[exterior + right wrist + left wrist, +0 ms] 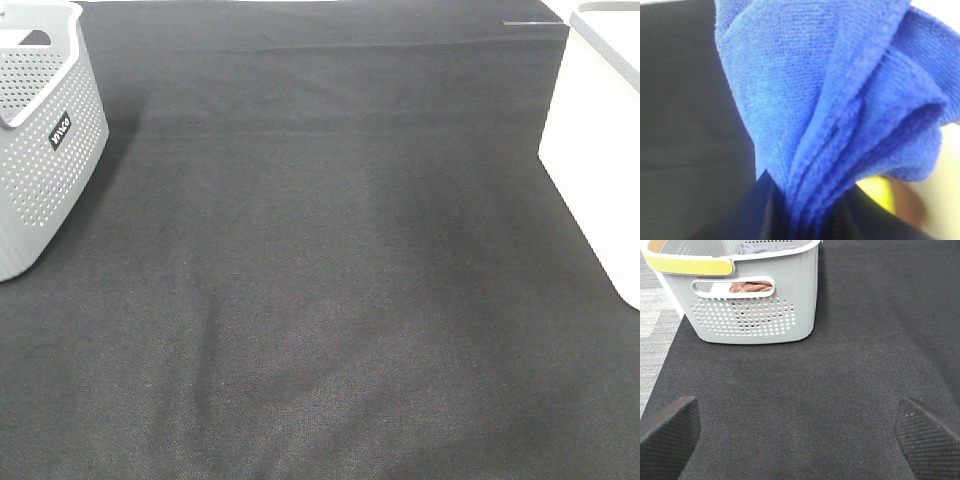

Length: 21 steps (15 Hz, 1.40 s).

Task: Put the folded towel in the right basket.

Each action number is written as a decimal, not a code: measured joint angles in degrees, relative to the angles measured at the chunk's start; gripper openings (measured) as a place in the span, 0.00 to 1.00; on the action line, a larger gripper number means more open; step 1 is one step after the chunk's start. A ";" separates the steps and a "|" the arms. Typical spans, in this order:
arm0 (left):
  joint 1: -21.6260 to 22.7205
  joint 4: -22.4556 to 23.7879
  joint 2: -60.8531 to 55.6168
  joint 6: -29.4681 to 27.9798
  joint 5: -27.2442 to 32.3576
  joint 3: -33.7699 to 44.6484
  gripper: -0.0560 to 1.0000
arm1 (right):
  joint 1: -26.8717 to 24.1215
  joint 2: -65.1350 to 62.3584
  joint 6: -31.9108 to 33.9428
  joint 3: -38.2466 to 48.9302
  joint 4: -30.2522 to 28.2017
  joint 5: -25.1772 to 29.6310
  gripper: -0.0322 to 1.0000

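Observation:
The folded towel (830,100) is bright blue and fills the right wrist view, bunched and hanging from my right gripper (807,210), which is shut on its folds. Something yellow (879,192) and a pale surface show behind it, too blurred to name. The right basket (600,150) is white and sits at the right edge of the exterior view. Neither arm nor the towel shows in the exterior view. My left gripper (800,440) is open and empty above the black cloth, with one dark fingertip (667,435) at each lower corner of the left wrist view.
A grey perforated basket (45,170) stands at the far left. In the left wrist view this basket (755,315) has a yellow handle (690,264) and holds a brown cloth (751,287). A black cloth (330,280) covers the table.

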 joint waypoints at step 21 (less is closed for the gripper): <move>0.00 0.00 0.00 -0.06 0.00 0.00 0.99 | -7.39 -2.58 3.95 22.63 -1.66 0.52 0.97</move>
